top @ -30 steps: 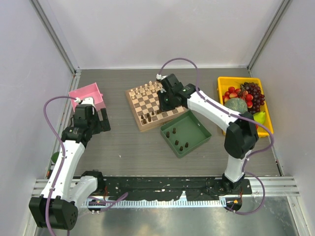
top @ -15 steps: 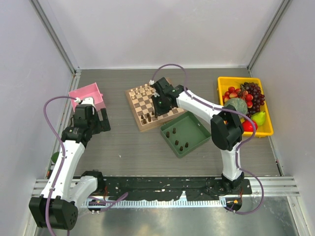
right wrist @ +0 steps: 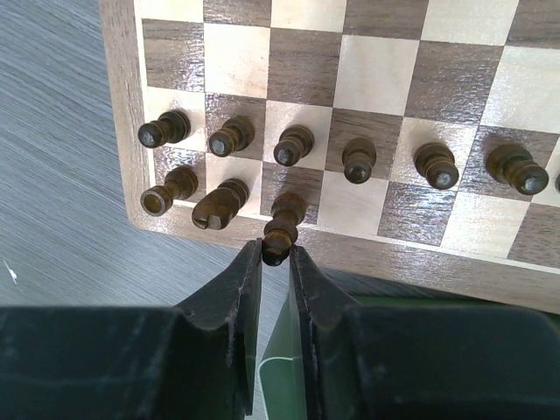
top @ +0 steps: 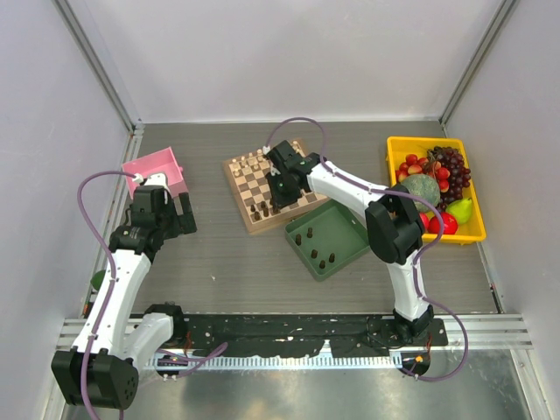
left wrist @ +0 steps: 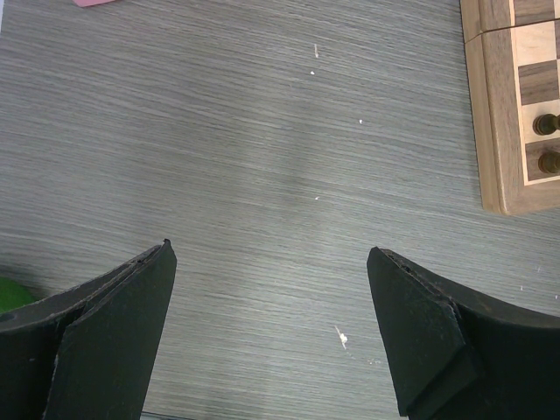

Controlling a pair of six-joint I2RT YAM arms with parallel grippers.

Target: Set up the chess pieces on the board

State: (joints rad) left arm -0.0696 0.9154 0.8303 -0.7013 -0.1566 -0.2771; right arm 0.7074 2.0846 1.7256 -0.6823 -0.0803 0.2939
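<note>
Grey tabletop [left wrist: 262, 131] fills the left wrist view, where the left gripper [left wrist: 271, 337] hangs wide open, left of the square checkered wooden chessboard [left wrist: 494, 131]. Only the right wrist view shows the right gripper [right wrist: 276, 262] clenched on a dark brown wooden chess piece [right wrist: 282, 219] at the board's edge row. Only the overhead view shows more dark pieces [top: 319, 254] in a square green tray [top: 346, 223] right of the board.
</note>
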